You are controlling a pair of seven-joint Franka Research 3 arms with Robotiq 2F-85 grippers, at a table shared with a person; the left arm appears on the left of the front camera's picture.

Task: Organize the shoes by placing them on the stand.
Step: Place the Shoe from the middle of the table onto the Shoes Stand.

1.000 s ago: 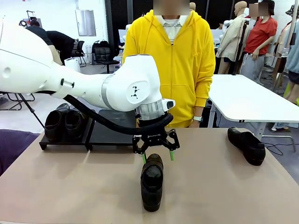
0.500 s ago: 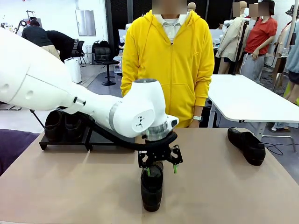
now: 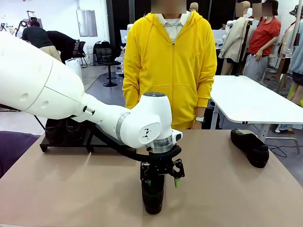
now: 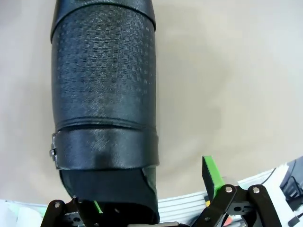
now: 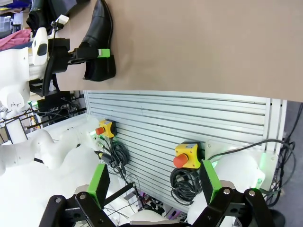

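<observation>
Behind left arm (image 3: 57,94), stand (image 3: 61,144) half-hidden

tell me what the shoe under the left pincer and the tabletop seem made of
Shoe: probably leather or a leather-like synthetic; black, embossed with a fine woven grain, with a soft sheen. Tabletop: smooth matte tan surface with no grain, perhaps laminate or a covering; the look leaves it open.

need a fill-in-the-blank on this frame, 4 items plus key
1. The claw straddling the middle shoe belongs to the robot's ___ arm.
2. Its jaws are ___, not yet clamped on the shoe.
3. On the table, another loose shoe lies toward the robot's ___.
4. The hoodie across the table is ___.
Missing words: left; open; right; yellow.
</observation>
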